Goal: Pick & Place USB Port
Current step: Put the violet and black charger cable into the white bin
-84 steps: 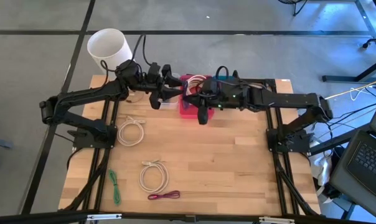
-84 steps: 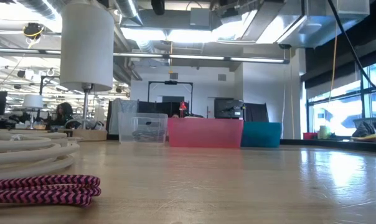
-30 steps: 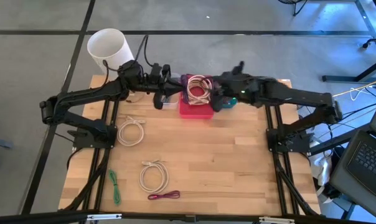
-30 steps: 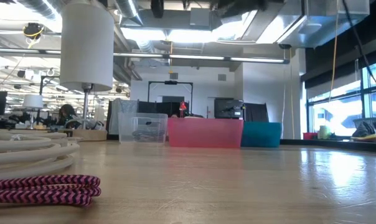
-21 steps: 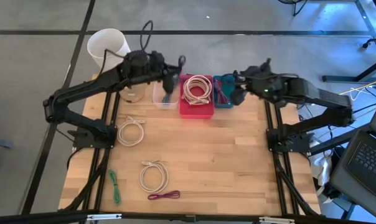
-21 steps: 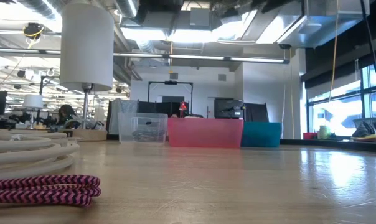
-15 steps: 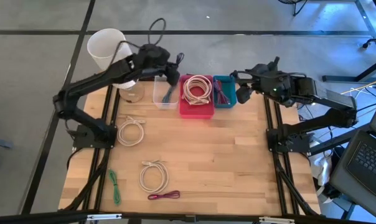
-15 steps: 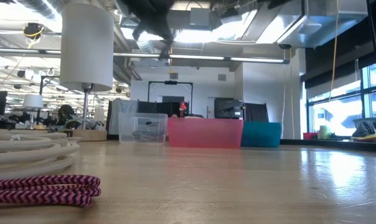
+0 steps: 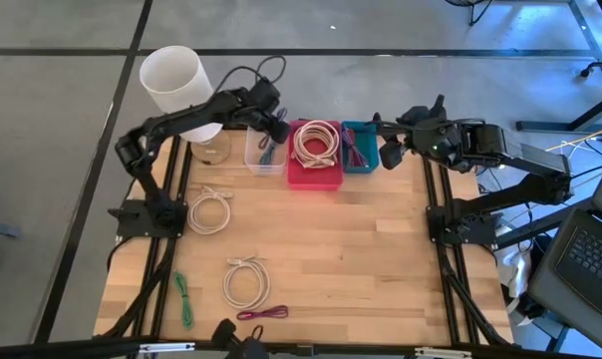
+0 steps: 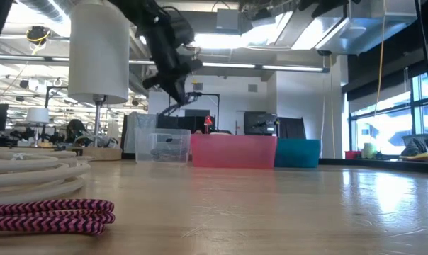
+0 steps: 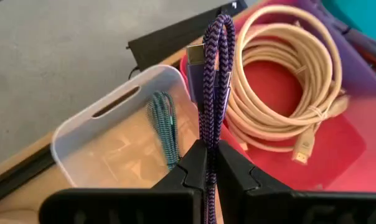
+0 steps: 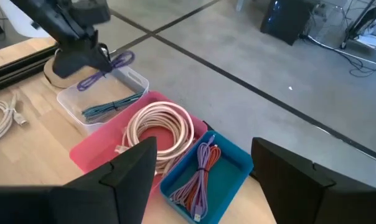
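The left gripper (image 11: 206, 163) is pinching a folded purple cable (image 11: 214, 74) tight and holding it up over the clear bin (image 11: 107, 146). A green cable (image 11: 164, 124) is lying inside the clear bin. The red bin (image 9: 315, 172) with the white coil (image 9: 318, 142) is sitting just beside the clear bin. I think this is the carrying step. Next, the cable needs lowering into a bin and letting go. The right gripper (image 12: 203, 165), fingers wide apart and empty, is waiting on the far side of the blue bin (image 9: 356, 147) from the clear bin.

Purple cable (image 12: 105, 70) in left hand (image 12: 82, 57) above clear bin (image 12: 107, 99).
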`<act>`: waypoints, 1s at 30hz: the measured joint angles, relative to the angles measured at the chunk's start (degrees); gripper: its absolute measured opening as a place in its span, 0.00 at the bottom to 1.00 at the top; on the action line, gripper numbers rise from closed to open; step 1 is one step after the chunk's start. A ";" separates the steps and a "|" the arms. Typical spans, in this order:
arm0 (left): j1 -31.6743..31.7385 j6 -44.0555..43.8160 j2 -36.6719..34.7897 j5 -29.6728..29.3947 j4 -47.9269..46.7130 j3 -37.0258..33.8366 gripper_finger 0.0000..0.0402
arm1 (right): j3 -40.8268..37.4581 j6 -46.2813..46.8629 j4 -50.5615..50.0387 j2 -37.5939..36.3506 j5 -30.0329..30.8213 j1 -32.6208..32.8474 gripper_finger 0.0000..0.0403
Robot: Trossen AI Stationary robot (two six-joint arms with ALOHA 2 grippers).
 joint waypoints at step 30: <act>5.16 1.11 15.78 5.68 0.23 0.00 0.02 | 0.00 4.63 -2.95 0.00 -2.96 0.00 0.60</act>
